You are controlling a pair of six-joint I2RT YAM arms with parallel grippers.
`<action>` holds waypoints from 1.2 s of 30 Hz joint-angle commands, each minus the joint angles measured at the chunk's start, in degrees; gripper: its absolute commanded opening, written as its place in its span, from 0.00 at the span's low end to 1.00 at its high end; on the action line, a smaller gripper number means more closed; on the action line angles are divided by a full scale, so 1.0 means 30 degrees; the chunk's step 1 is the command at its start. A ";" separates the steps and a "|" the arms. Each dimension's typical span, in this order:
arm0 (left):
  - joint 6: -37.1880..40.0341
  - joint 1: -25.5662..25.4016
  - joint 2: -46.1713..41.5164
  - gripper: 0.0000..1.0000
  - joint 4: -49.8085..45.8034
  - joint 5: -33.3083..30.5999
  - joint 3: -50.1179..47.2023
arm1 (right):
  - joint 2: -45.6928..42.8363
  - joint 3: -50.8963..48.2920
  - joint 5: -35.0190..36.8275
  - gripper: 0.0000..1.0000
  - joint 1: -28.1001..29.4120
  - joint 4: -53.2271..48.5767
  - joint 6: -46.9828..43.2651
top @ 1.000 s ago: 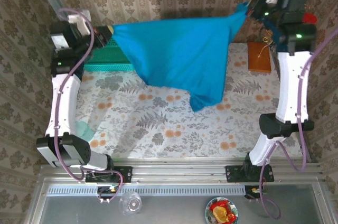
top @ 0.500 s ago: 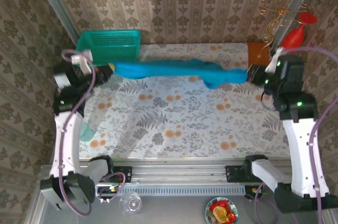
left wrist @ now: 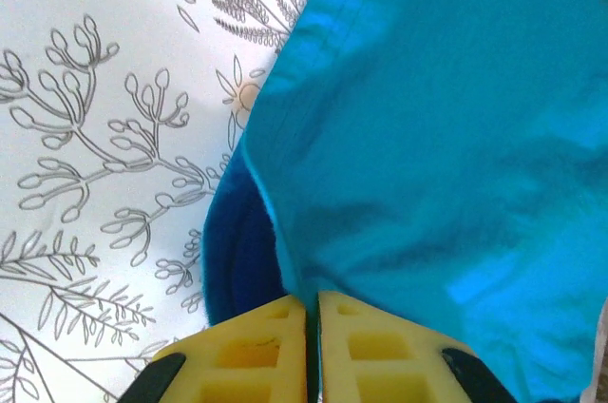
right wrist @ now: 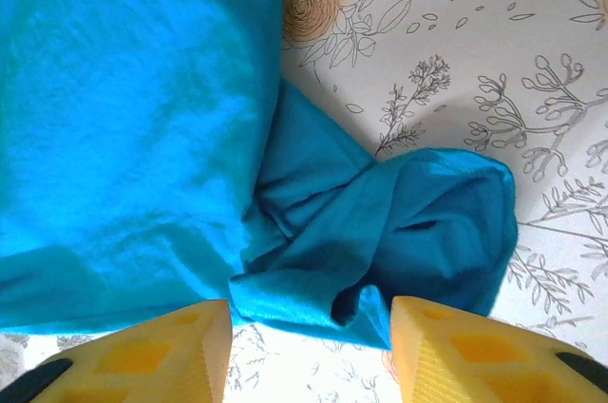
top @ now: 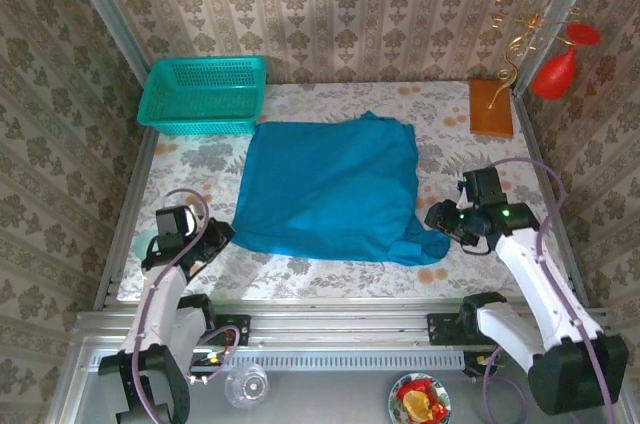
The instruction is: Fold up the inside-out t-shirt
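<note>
The inside-out t-shirt (top: 330,184) is plain teal-blue and lies spread flat in a rough square on the floral tablecloth. Its near right corner is bunched up (right wrist: 418,222). My left gripper (top: 222,234) is low at the shirt's near left corner. In the left wrist view its yellow fingers (left wrist: 256,351) stand almost together, and the cloth's edge (left wrist: 446,137) runs into the slit between them (left wrist: 312,300). My right gripper (top: 438,217) sits at the bunched corner. Its fingers (right wrist: 176,351) are wide apart either side of the cloth (right wrist: 123,118), and the gripper (right wrist: 309,306) grips nothing.
A turquoise mesh basket (top: 205,92) stands at the back left. A brown wooden block (top: 490,107) and a red ornament on gold wire (top: 555,69) are at the back right. Bare tablecloth (top: 180,169) lies left of the shirt. The metal rail (top: 330,324) runs along the near edge.
Both arms swung down and toward the near edge, laying the stretched shirt flat on the table. The right gripper has opened and let go of its corner.
</note>
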 commanded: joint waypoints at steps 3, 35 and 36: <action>0.0639 -0.0050 0.0808 0.11 0.0114 -0.0851 0.1020 | 0.2633 -0.0431 0.0391 0.49 0.0607 0.1724 -0.0362; 0.0740 -0.0259 0.0636 0.00 0.0150 -0.1159 0.1056 | 0.3390 -0.1906 0.8778 0.00 0.0626 0.1756 0.3593; 0.0713 -0.0262 0.0647 0.00 0.0145 -0.1187 0.1049 | 0.2633 -0.1975 0.9690 0.00 0.0579 0.0936 0.4560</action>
